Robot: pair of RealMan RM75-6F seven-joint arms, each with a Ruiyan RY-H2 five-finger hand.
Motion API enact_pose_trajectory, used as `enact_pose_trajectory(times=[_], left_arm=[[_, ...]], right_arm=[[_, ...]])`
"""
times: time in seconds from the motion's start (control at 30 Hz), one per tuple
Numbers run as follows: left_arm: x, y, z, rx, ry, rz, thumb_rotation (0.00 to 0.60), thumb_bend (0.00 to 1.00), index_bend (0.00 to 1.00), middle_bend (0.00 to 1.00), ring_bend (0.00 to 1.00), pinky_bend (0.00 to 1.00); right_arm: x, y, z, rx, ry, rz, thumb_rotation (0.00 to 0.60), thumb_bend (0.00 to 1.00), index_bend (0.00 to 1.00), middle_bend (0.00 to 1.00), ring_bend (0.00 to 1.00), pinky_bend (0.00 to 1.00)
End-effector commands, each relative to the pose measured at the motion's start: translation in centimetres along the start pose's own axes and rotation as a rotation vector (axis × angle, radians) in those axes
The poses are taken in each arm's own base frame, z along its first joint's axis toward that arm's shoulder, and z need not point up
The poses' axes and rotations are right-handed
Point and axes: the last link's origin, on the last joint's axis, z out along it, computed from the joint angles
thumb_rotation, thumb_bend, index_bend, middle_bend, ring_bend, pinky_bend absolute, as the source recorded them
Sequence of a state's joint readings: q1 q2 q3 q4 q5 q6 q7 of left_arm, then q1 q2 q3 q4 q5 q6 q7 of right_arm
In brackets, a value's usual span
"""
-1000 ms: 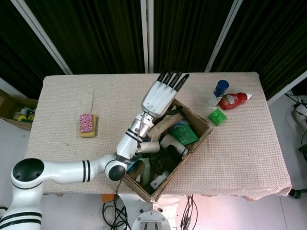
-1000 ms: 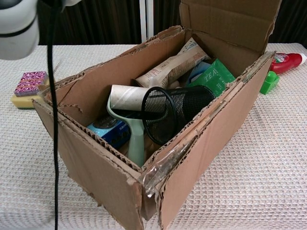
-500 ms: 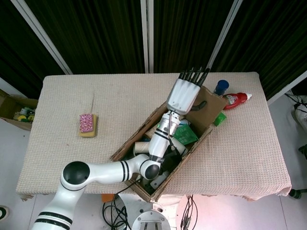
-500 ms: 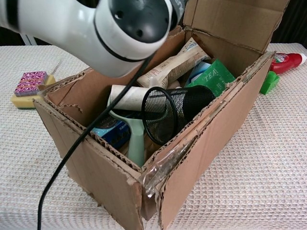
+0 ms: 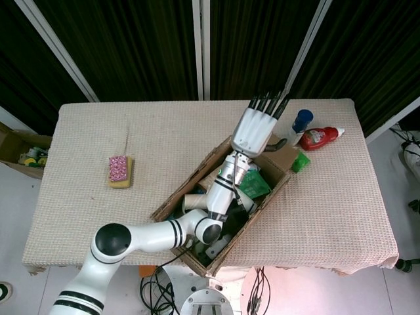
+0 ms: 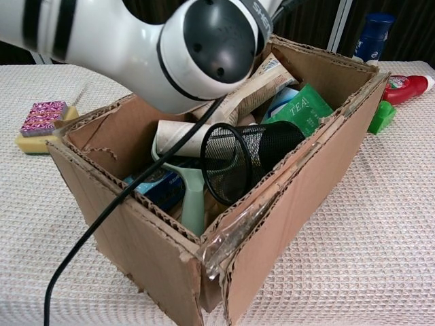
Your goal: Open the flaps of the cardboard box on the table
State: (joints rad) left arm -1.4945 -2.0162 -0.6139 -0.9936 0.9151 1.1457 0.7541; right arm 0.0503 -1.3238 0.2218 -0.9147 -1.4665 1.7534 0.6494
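Cardboard box [image 5: 226,203] at table's [image 5: 98,125] front middle, far flap [image 5: 281,155] now pushed flat outward, no longer upright as half a second before. Left hand [image 5: 256,128] flat over that flap, fingers straight, grasping nothing. Probably last flap, so nearly finished. Inside: mesh cup [image 6: 248,159], green tea packet [image 6: 304,109], paper roll [image 6: 178,138]. Right hand not visible.
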Motion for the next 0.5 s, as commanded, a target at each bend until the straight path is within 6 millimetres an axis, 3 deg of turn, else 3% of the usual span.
enact_pose_trajectory(times=[0.03,0.13,0.23,0.37,0.5], left_arm=[[2.7,-4.3,-2.6,-0.01,-0.034,0.046,0.247,0.24,0.0,0.01,0.02,0.17],[4.4,-7.4,-6.0,-0.002,-0.123,0.073,0.161,0.24,0.0,0.04,0.02,0.17],[6.5,-11.2,-10.8,0.022,-0.243,0.089,0.094,0.21,0.0,0.05,0.03,0.17],[9.1,-16.7,-17.6,0.055,-0.26,0.112,0.067,0.18,0.03,0.1,0.03,0.16],[9.5,-22.1,-24.2,0.08,-0.241,0.124,0.066,0.18,0.04,0.11,0.03,0.16]], right_arm=[[0.0,-0.3,0.0,0.013,0.0,-0.005,0.6,0.36,0.0,0.0,0.0,0.0],[0.1,-0.6,0.0,0.027,-0.003,-0.014,0.6,0.36,0.0,0.0,0.0,0.0],[0.1,-0.9,-0.4,0.034,-0.031,-0.036,0.6,0.36,0.0,0.0,0.0,0.0],[-0.4,-1.2,-1.4,0.03,-0.131,-0.097,0.6,0.44,0.0,0.0,0.0,0.0],[-1.0,-1.6,-2.5,0.03,-0.231,-0.152,0.6,0.47,0.0,0.0,0.0,0.0]])
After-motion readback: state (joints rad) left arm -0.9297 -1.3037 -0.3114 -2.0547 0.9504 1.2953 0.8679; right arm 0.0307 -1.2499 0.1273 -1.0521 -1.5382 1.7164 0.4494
